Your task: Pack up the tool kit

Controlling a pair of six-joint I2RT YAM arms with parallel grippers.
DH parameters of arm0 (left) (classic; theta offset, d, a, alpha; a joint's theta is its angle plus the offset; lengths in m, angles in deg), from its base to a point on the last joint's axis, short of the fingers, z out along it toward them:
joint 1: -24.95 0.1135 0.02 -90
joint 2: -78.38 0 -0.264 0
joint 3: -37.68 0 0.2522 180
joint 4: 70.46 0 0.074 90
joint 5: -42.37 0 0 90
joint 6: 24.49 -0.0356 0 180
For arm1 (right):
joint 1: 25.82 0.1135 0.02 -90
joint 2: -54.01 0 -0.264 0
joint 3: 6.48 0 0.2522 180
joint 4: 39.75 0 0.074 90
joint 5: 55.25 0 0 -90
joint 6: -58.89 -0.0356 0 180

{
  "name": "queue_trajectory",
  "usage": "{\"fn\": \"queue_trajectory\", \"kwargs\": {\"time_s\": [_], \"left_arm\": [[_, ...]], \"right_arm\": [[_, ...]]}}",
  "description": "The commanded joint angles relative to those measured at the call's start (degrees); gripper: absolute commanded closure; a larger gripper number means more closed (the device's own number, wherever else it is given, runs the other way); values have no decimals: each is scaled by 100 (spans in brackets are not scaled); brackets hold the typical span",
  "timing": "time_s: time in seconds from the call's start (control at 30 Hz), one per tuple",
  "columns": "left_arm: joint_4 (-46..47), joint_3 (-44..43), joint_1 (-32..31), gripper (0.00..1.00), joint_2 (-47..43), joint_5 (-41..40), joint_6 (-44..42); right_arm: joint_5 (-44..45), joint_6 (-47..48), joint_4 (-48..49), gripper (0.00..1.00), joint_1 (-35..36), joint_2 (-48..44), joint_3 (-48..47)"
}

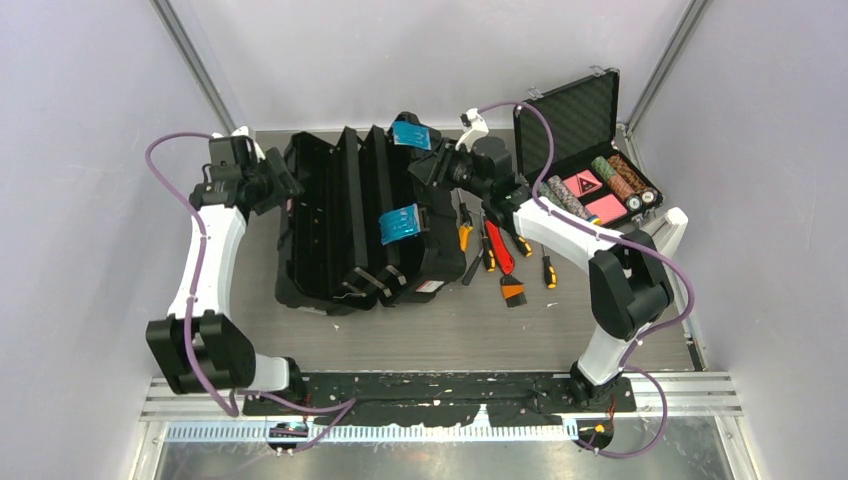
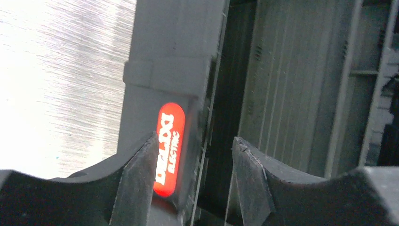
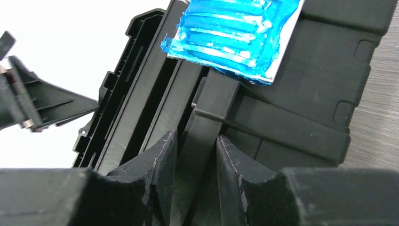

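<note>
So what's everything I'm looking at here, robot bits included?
toolbox: one, black, open, table centre.
latches: two, blue, on the toolbox's right part.
hand tools: about six, mostly yellow-and-black, one red, loose on the table right of the toolbox, some partly hidden.
case: one, black, foam-lined, open, back right.
poker chips: several rolls, mixed colours, inside the case.
pink packs: two, inside the case.
table: one, grey.
left gripper: black, fingers open astride the toolbox's left wall.
right gripper: black, shut on a toolbox rib below a latch.
</note>
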Motion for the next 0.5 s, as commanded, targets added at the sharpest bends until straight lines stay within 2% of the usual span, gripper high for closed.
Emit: {"fn": "queue_trajectory", "kwargs": {"time_s": [0.0,0.07,0.2,0.3,0.47], "left_arm": [[-67,197,-174,40,-771,151,25],[-140,193,-342,39,-1008,115,12],[-265,173,-1052,26,-1480,85,-69],[-81,395,-1455,14,-1816,743,260],[756,1173,-1920,4,-2250,1704,1195]], "right_arm": [[498,793,-2604,75,224,191,-10],[868,971,-2879,75,285,172,-197],[1591,1317,-3406,75,444,184,-588],[1940,1521,-3697,75,576,223,-790],[2655,1792,-4051,75,794,332,-1189]]}}
